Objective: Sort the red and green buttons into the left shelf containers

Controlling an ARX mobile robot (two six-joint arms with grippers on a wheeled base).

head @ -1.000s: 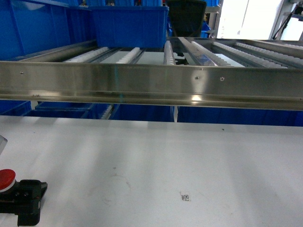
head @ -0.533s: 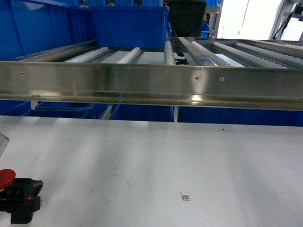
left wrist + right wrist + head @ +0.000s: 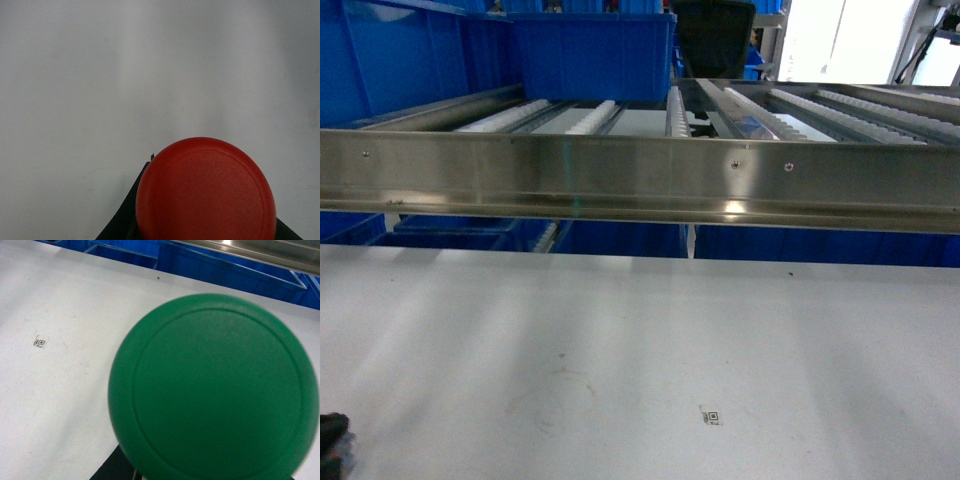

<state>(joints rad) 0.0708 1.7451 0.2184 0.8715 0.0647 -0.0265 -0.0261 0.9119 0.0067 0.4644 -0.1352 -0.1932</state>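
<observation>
A red button (image 3: 206, 192) fills the lower middle of the left wrist view, its round cap facing the camera. My left gripper (image 3: 205, 236) is shut on it, dark fingers (image 3: 122, 222) showing beside the cap. In the head view only a dark edge of the left gripper (image 3: 330, 442) shows at the bottom left corner. A green button (image 3: 212, 390) fills the right wrist view, and my right gripper (image 3: 205, 476) is shut on it, mostly hidden behind the cap. Both hang over the white table (image 3: 670, 340). The left shelf containers (image 3: 595, 55) are large blue bins on the roller rack, far left.
A steel front rail (image 3: 640, 180) of the roller shelf spans the head view above the table's far edge. Lower blue bins (image 3: 450, 232) sit under the rack. A small printed tag (image 3: 711, 417) lies on the table. A black chair (image 3: 715, 35) stands behind the rack.
My left gripper with the red button has slid down and left, leaving the head view except for a dark edge at the corner. The rest is unchanged.
</observation>
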